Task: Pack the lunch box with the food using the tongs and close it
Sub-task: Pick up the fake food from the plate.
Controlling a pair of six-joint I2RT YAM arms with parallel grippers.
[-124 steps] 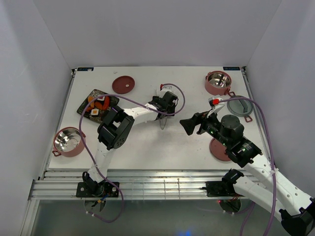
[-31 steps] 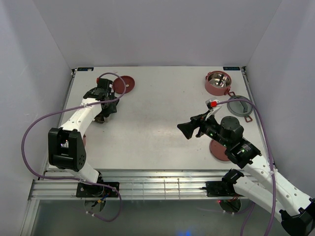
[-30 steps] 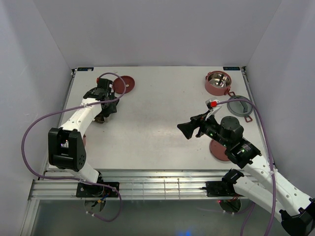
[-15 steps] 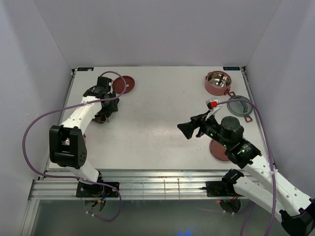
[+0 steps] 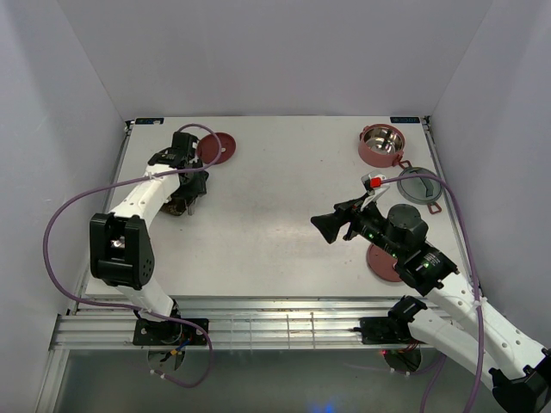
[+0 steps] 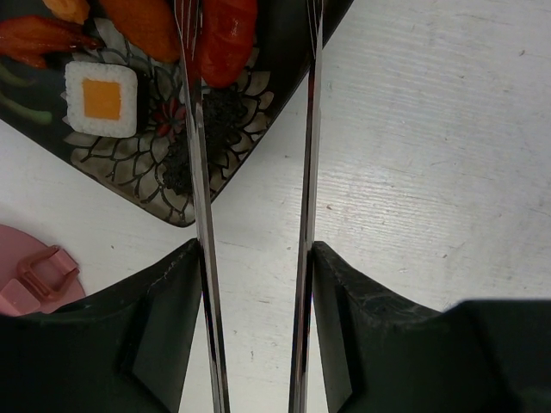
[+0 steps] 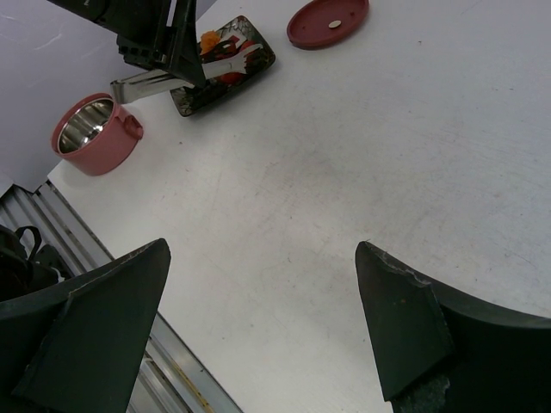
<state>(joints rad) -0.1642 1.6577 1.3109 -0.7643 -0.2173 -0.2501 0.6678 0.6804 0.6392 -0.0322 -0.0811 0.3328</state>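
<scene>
Left gripper [image 6: 256,284] of mine is clamped on the tongs [image 6: 196,172], one silver arm against each finger, the arms standing apart. Their tips reach over the dark flowered plate [image 6: 232,129], one arm lying across an orange-red piece of food [image 6: 225,34]; a white roll [image 6: 102,97] lies near it, apart from the tongs. My right gripper [image 7: 250,301] hangs wide open over the table [image 7: 362,172], grasping nothing. One lunch box bowl [image 7: 90,133] stands near the plate, the other bowl [image 5: 381,144] at the far right corner. A red lid [image 5: 215,148] lies just beyond the plate.
</scene>
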